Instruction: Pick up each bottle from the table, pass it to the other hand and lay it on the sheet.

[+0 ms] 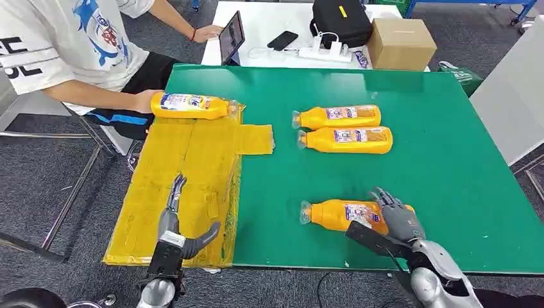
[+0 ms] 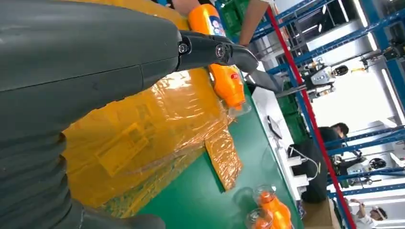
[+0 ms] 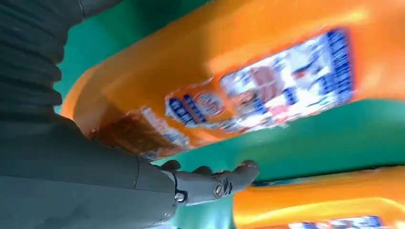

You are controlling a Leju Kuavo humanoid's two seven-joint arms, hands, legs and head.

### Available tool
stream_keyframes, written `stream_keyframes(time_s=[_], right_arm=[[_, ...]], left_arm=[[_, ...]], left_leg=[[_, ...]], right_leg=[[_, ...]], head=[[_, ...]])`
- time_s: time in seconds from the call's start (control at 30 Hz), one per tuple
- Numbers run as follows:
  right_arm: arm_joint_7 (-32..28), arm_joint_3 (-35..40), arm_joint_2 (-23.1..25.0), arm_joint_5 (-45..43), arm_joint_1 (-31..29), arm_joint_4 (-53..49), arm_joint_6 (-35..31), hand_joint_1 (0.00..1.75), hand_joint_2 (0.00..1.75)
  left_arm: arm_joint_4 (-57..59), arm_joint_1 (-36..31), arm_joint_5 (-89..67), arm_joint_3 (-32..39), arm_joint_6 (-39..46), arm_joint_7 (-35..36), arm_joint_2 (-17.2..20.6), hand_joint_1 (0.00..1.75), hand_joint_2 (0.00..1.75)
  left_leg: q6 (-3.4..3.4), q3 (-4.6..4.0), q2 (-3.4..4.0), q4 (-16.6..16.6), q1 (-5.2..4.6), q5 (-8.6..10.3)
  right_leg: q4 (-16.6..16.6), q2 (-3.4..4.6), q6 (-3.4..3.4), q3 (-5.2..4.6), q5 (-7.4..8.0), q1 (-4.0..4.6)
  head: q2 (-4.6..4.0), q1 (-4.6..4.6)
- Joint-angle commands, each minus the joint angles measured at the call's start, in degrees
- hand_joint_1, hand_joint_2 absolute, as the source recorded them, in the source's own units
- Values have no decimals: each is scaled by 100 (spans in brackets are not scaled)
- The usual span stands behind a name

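Four bottles lie flat: one (image 1: 191,106) on the sheet (image 1: 186,173), two mid-table (image 1: 442,160), the nearest (image 1: 340,214) under the right hand (image 1: 399,215), grip unclear. Left hand (image 1: 183,231) hovers released over the sheet.

Robotics test lab.
Past my worktop (image 1: 410,96) I see blue racking (image 2: 305,102), another robot (image 2: 321,76), and seated staff (image 2: 334,131).

No wording can be read for certain. The bottles (image 1: 346,117) on the counter (image 1: 449,167) carry blue, white and red labels, their print too small or blurred to make out. The person's white shirt (image 1: 58,38) shows large dark letters, cut off at the edge, and a blue graphic.
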Motion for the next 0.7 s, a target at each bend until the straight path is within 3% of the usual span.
stream_keyframes(time_s=[0.03, 0.07, 0.37, 0.43, 0.53, 0.7], right_arm=[[235, -77, -63, -117, 45, 592, 312, 0, 175], [131, -72, -221, -506, 98, 555, 644, 0, 175], [94, -74, -341, -622, 169, 505, 652, 3, 175], [72, -38, -394, -752, 218, 444, 659, 143, 175], [63, -12, -412, -786, 300, 336, 644, 169, 175], [74, 33, -408, -885, 374, 321, 606, 166, 175]], left_arm=[[432, -202, 52, -47, -22, 53, 45, 0, 175], [506, -250, 66, -64, -31, 39, 60, 0, 175], [594, -306, 101, -63, -13, 6, 56, 0, 175], [652, -340, 145, -77, -25, -20, 56, 0, 175], [702, -367, 161, -88, -35, -27, 50, 0, 175], [790, -413, 206, -97, -41, -45, 49, 0, 175]], left_leg=[[-3, 19, -10, -7, 4, -1], [-3, 27, -12, -7, 5, -3], [3, 53, -12, -8, 5, -6], [3, 51, -9, -8, 3, -6], [-1, 63, -10, -12, 6, -10], [3, 57, -9, -7, 5, -7]], right_leg=[[-11, -15, -6, 26, -3, 5], [-13, -18, -7, 33, -5, 6], [-17, -16, -6, 59, -4, 7], [-14, -15, -6, 55, -5, 5], [-19, -21, -11, 69, -8, 10], [-16, -16, -5, 59, -5, 8]], head=[[0, -2], [0, 0], [0, 0], [0, 0], [0, -2], [0, 0]])
